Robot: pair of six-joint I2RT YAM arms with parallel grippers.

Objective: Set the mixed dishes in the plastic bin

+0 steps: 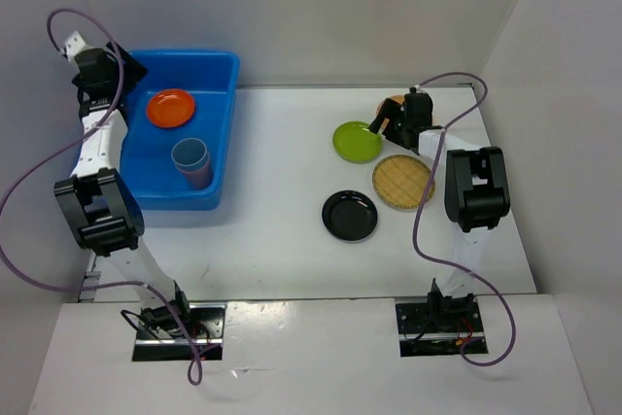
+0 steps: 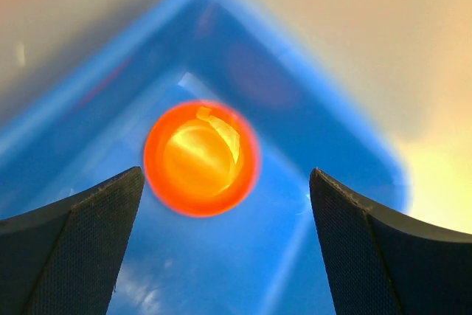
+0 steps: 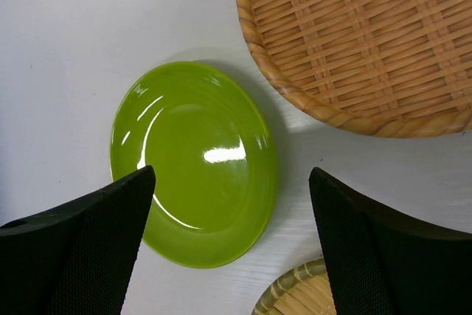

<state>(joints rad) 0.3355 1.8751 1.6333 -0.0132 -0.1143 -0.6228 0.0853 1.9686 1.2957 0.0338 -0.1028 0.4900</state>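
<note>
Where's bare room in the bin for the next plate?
The bin floor is bare left of the blue cup and right of the orange plate. Crowded: green plate, black plate and bamboo disc cluster by the right gripper.

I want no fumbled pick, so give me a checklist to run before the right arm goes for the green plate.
1. Right gripper open: ok.
2. Green plate directly below it: no, just left of it.
3. Plate apart from the woven disc: ok, table shows between them.
4. Left gripper open and empty over the blue bin: ok.
5. Bare floor in the bin beside orange plate and blue cup: ok.
6. Right gripper's height above the table: cannot tell.
</note>
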